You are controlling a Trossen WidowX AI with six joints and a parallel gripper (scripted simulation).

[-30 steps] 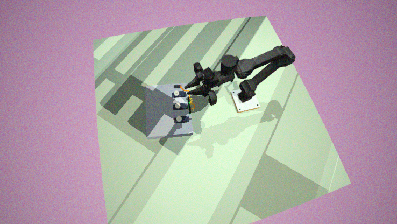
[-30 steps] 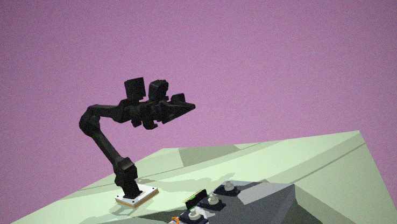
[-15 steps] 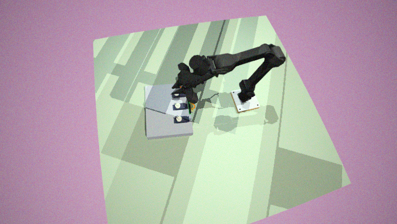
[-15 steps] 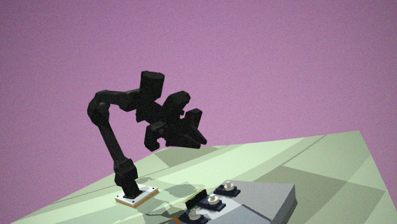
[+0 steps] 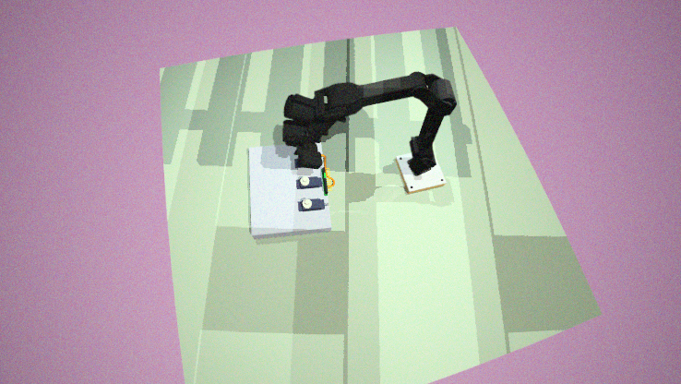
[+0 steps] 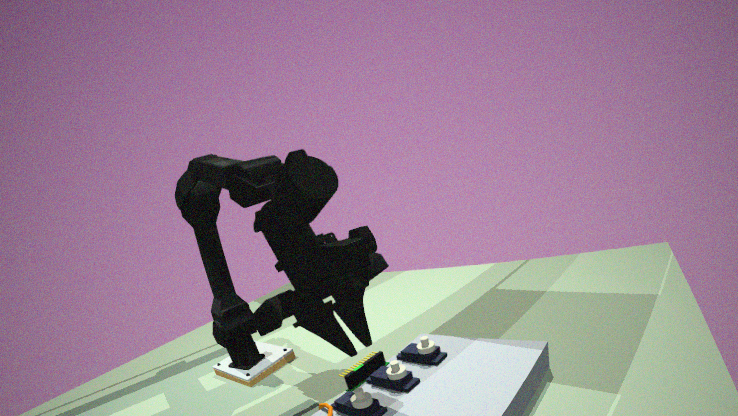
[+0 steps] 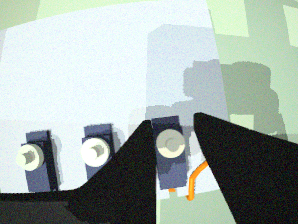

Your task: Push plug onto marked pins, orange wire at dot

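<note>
My gripper (image 6: 361,349) (image 7: 172,124) is partly open and empty, its tips apart above the servo motor (image 7: 170,172) (image 6: 360,404) at one end of the pale holder (image 5: 271,200) (image 6: 465,374) (image 7: 75,65). The top view shows only its dark body over that end. The orange lead (image 5: 325,162) (image 6: 326,408) (image 7: 190,189) runs along the holder edge and passes behind the right finger in the wrist view. The plug is not visible. The black pin header (image 6: 365,371) (image 5: 325,186) has yellow pins and green marking; the dot cannot be made out.
Two more dark servos with cream discs, a middle one (image 5: 312,182) (image 6: 392,381) (image 7: 98,131) and a far one (image 5: 315,205) (image 6: 421,355) (image 7: 37,172), stand on the holder. The arm's white base plate (image 5: 431,183) (image 6: 232,373) is on the patterned table.
</note>
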